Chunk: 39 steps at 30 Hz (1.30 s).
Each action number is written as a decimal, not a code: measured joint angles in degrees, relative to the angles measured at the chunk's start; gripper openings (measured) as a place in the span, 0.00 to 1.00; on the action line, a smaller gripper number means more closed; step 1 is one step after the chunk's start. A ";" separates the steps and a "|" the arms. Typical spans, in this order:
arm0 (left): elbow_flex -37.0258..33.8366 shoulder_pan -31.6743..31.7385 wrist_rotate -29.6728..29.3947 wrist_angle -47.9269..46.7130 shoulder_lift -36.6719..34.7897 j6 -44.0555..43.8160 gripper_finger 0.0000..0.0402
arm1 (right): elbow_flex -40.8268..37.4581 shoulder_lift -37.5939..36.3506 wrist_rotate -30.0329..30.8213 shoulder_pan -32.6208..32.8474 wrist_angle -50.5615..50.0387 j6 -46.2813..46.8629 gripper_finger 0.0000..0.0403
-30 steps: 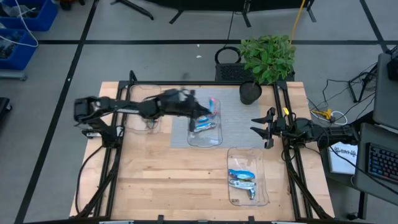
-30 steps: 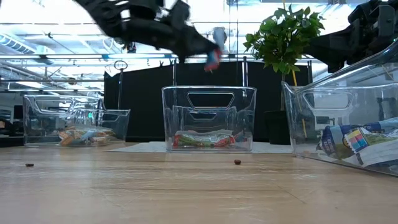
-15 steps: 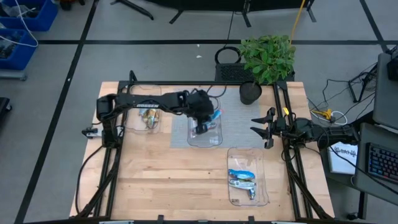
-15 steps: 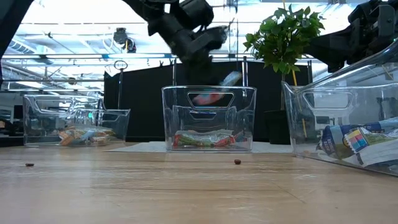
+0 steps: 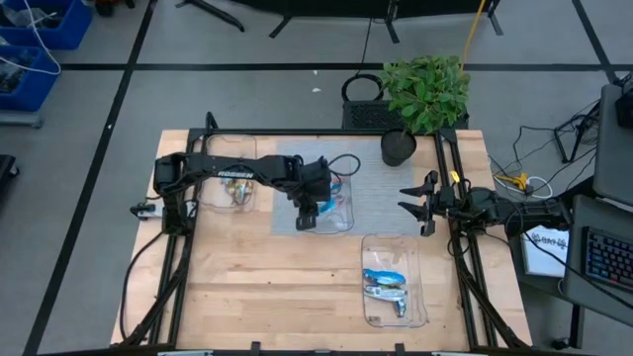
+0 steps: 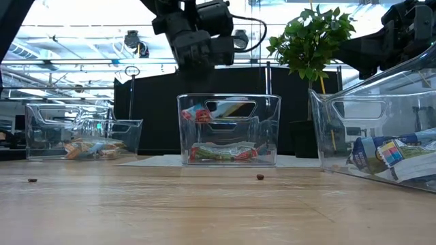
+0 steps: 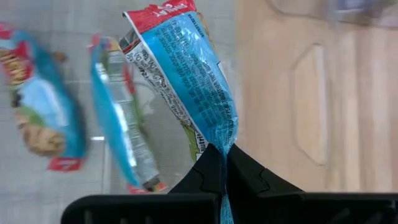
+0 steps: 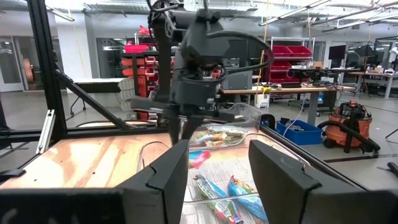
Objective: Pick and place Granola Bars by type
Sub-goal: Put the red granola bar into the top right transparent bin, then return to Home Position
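- From above, the left gripper (image 5: 306, 220) hangs over the middle clear tray (image 5: 341, 223); its own arm hides what it carries.
- The left wrist view shows it plainly: the jaws are pinched tight on one end of a blue granola bar (image 7: 185, 81), which sticks out beyond the fingertips (image 7: 208, 175).
- Two more blue bars (image 7: 38, 112) lie flat in the tray beneath.
- The right gripper (image 5: 422, 206) waits at the table's right edge, jaws partly open and empty.
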 joint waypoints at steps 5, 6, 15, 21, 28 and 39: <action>0.00 -1.25 -0.28 0.57 0.26 0.04 0.02 | 0.00 0.00 0.00 0.01 0.01 -0.02 0.40; 0.00 -1.33 -0.31 1.14 0.49 -0.24 0.02 | 0.00 0.00 0.00 0.00 0.01 -0.02 0.40; -0.09 -1.89 -1.64 4.31 2.92 -1.18 0.02 | -0.01 0.02 0.00 0.01 0.01 0.00 0.40; -0.09 -1.89 -1.80 4.45 2.93 -5.26 0.16 | -0.02 0.00 0.00 0.00 0.03 0.00 0.40; -0.09 -1.83 -2.11 4.41 2.93 -9.36 0.30 | -0.01 0.02 0.00 0.01 0.04 0.00 0.40; -2.49 -1.80 -0.17 10.69 -5.91 0.44 0.35 | -0.02 0.02 0.00 0.02 -0.07 0.00 0.40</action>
